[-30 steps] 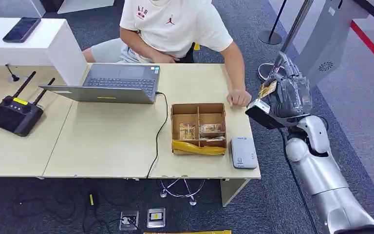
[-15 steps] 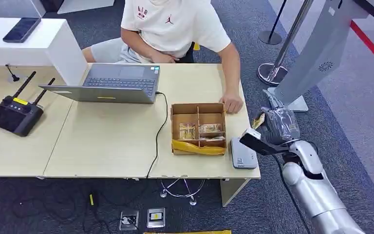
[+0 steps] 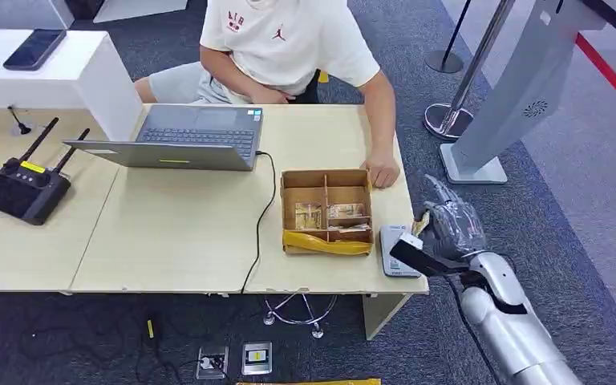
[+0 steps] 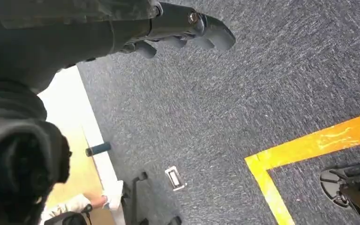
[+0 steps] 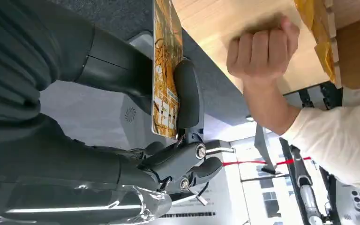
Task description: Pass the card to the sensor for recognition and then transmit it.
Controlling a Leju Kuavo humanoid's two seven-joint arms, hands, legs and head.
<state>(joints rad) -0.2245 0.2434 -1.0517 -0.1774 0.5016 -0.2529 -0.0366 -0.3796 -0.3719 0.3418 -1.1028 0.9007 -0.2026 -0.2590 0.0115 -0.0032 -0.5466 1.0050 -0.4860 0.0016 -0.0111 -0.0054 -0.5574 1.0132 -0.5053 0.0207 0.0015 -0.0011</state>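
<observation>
My right hand [image 3: 451, 227] hovers just off the table's right edge, close to its front corner. It pinches a yellow patterned card [image 5: 164, 70] edge-on between thumb and finger; a sliver of the card [image 3: 421, 225] shows beside the hand. The grey-white card sensor [image 3: 393, 242] lies flat on the table right next to that hand, with my black wrist block covering its near right corner. My left hand [image 4: 183, 29] hangs over grey carpet, holding nothing, fingers loosely apart.
A person sits behind the table [image 3: 184, 233], their fist [image 3: 383, 173] resting by the divided cardboard box [image 3: 326, 210] of cards. A laptop [image 3: 184, 136] and a black controller [image 3: 22, 188] lie further left. A grey kiosk stand [image 3: 513, 88] rises at the right.
My right arm has come down and toward me with the card, from beside the person's hand to the sensor's right side. The person's hand drew back to the box corner.
</observation>
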